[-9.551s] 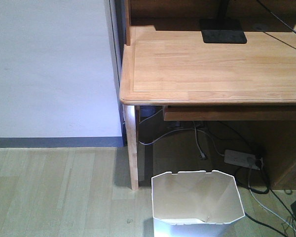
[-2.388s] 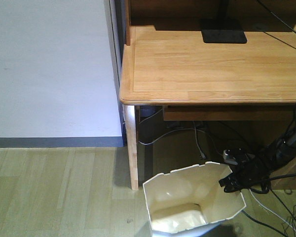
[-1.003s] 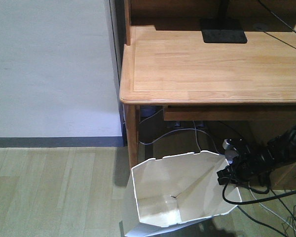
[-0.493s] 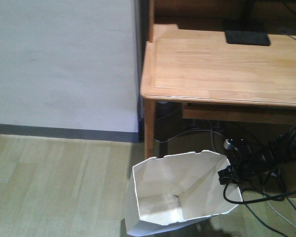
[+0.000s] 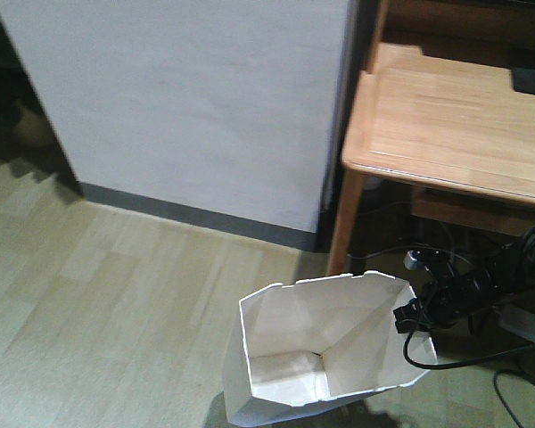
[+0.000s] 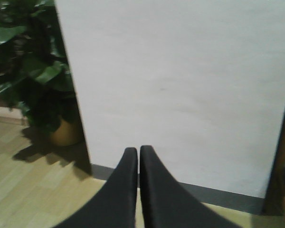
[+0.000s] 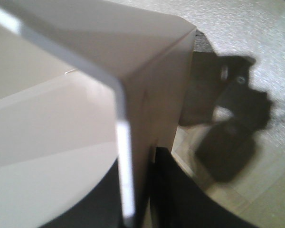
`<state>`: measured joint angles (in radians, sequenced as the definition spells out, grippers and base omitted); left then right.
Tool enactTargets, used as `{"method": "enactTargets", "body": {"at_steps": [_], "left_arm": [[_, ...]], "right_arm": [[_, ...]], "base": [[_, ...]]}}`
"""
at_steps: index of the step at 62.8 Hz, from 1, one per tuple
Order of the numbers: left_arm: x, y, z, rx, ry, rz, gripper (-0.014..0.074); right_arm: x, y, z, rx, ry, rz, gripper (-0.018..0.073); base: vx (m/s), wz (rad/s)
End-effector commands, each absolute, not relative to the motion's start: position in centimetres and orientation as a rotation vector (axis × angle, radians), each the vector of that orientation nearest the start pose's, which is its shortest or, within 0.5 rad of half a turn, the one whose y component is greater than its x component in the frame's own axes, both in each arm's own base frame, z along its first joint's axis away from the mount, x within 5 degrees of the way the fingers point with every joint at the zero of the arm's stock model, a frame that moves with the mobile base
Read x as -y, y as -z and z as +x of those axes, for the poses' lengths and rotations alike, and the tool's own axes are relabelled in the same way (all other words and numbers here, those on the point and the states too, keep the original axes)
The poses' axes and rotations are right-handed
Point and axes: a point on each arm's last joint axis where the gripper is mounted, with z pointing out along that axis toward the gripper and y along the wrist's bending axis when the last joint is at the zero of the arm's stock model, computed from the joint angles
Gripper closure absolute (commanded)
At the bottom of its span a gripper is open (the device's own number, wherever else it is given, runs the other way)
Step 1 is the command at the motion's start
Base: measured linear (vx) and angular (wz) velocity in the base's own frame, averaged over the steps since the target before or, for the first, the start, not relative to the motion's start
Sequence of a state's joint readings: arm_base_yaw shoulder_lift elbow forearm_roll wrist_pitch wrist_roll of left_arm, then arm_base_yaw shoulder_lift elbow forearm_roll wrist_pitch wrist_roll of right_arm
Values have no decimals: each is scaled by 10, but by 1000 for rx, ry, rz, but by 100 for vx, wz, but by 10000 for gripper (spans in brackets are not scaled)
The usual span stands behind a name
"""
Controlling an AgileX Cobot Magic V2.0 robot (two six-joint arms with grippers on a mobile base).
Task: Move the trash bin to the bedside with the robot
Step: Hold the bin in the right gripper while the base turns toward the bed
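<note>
Setting: furnished room of a home, a study or bedroom corner; which of the two cannot be told. Flooring: pale wood-effect planks (image 5: 116, 303), laid throughout. Walling: plain white wall (image 5: 196, 98) with a grey skirting strip (image 5: 196, 214) along its foot. Furniture: one light wooden desk (image 5: 455, 116) with rounded corners, a slim leg and a shallow pull-out shelf (image 5: 464, 209) beneath the top. Loose cables (image 5: 517, 392) on the floor below it. Household items: one white plastic trash bin (image 5: 294, 330) held by its rim in the right gripper; one large-leaved potted plant (image 6: 33, 71) in an ochre pot (image 6: 66, 133) past the wall's end.
</note>
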<state>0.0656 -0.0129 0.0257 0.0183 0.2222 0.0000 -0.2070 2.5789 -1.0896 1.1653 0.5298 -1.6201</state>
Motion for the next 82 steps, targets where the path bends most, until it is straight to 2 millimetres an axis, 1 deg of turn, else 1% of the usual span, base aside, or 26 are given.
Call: {"method": "enactTargets", "body": {"at_steps": [1,38,82], "left_arm": [[-4,-186,56,-1653,-63,-45,603],[-4,-186,56,-1653,-63,-45,603],[-4,-186,56,-1653,-63,-45,603]], "right_arm": [[11,47,333,-2764,-980,-415,566],[11,47,333,-2767,-970,-414,566],[11,47,333,-2767,-970,-414,566]], "base": [[-10,50],[-5,53],[7,54]]}}
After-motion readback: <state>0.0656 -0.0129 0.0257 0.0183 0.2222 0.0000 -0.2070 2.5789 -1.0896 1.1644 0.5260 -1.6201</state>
